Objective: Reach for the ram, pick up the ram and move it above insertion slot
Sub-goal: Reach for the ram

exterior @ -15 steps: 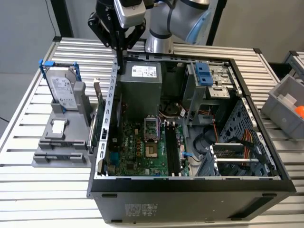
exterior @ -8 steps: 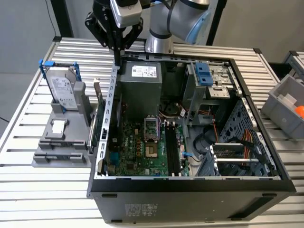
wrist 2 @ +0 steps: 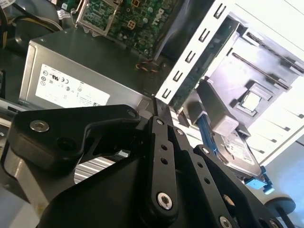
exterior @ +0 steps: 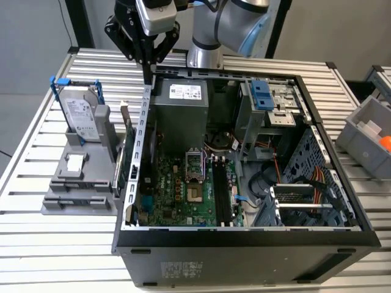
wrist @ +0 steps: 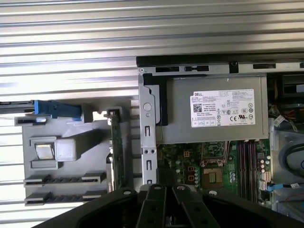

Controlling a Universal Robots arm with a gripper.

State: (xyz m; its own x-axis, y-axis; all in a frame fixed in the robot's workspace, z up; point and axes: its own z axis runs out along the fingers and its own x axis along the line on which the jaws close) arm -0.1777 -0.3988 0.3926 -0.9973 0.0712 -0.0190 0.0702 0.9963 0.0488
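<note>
The end effector [exterior: 147,74], clenched on nothing over the case [exterior: 145,116] wall, would best open and square up along the ram [wrist: 114,147] (upright in the gray holder [wrist: 66,168], just beside the case) before descending.

A silver ribbed metal tabletop [exterior: 55,244] of long parallel slats carries several things. An open black computer case [exterior: 244,259] lies on its side across the middle. A grey plastic holder block [exterior: 76,195] sits just beside it, toward the exterior view's left.
</note>
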